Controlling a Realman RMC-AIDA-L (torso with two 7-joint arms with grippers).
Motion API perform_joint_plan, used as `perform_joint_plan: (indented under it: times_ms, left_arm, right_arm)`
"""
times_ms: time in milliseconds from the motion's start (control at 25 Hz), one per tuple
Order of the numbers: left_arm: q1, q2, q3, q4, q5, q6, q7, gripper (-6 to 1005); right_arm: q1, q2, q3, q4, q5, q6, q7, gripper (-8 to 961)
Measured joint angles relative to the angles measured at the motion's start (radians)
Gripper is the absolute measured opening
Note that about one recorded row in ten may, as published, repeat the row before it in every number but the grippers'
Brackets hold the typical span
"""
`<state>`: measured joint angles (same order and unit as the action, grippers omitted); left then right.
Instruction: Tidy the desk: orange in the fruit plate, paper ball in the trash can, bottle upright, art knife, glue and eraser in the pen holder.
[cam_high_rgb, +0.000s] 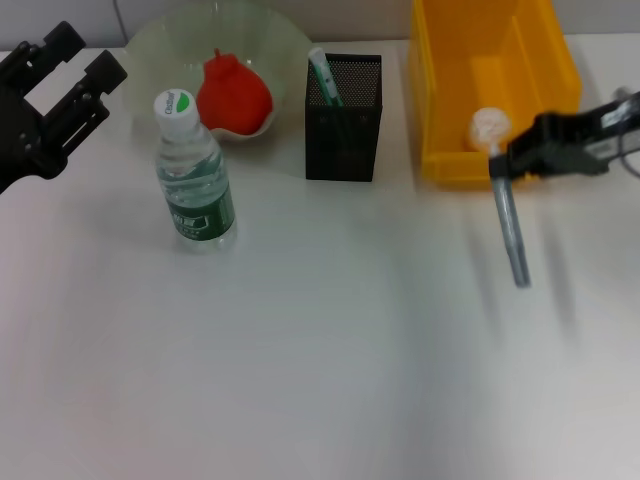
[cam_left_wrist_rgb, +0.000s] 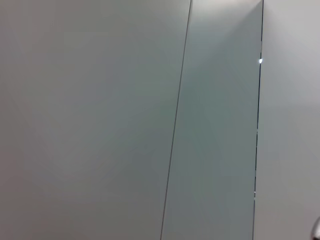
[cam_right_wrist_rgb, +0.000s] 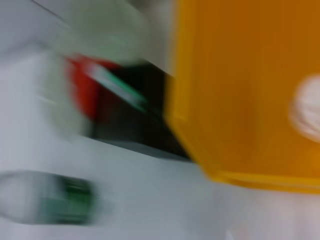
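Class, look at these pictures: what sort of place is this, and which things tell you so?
Probably a desk set up for a tidying exercise: a white tabletop with a black mesh pen holder, an upright water bottle and a yellow bin holding a paper ball.

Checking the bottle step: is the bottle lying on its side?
No, the bottle stands upright on the desk, cap up, beside the fruit plate.

Colours noted — yellow bin (cam_high_rgb: 455, 110), black mesh pen holder (cam_high_rgb: 343, 125), red fruit (cam_high_rgb: 232, 93) on pale green plate (cam_high_rgb: 160, 45), clear bottle (cam_high_rgb: 193, 175) with green label, white cap — white desk (cam_high_rgb: 320, 380).
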<state>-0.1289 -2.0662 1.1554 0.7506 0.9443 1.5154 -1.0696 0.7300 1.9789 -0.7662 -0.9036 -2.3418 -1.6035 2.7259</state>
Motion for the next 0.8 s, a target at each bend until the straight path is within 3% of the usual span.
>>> perform_joint_plan:
  times_ms: [160, 280, 320, 360, 400, 560, 800]
  left_arm:
    - [-0.007, -0.001, 0.000, 0.000, 0.000, -0.005, -0.002, 603]
    - [-0.014, -0.002, 0.000, -0.001, 0.000, -0.007, -0.005, 603]
    - [-0.017, -0.002, 0.000, -0.001, 0.000, -0.008, -0.006, 603]
    - [-0.021, -0.002, 0.003, -0.002, 0.000, -0.009, -0.010, 603]
    - [-0.021, -0.002, 0.003, -0.002, 0.000, -0.009, -0.010, 603]
    - [-0.023, -0.002, 0.009, -0.005, 0.000, -0.007, -0.021, 604]
    - [-0.009, -0.006, 0.014, -0.022, 0.000, 0.033, -0.032, 604]
  right_arm:
    - [-0.052, -0.033, 0.114, 0.165, 0.332, -0.010, -0.216, 134]
    - [-0.075, -0.035, 0.156, 0.306, 0.569, 0.021, -0.431, 134]
    - [-0.080, -0.025, 0.163, 0.342, 0.643, 0.041, -0.515, 134]
    - [-0.084, 0.013, 0.166, 0.390, 0.763, 0.095, -0.677, 134]
    - [-0.084, 0.013, 0.166, 0.390, 0.763, 0.095, -0.677, 134]
    - [-0.052, 0.098, 0.157, 0.438, 0.922, 0.211, -0.955, 135]
    - [0.091, 0.105, 0.110, 0.620, 1.010, 0.372, -1.234, 134]
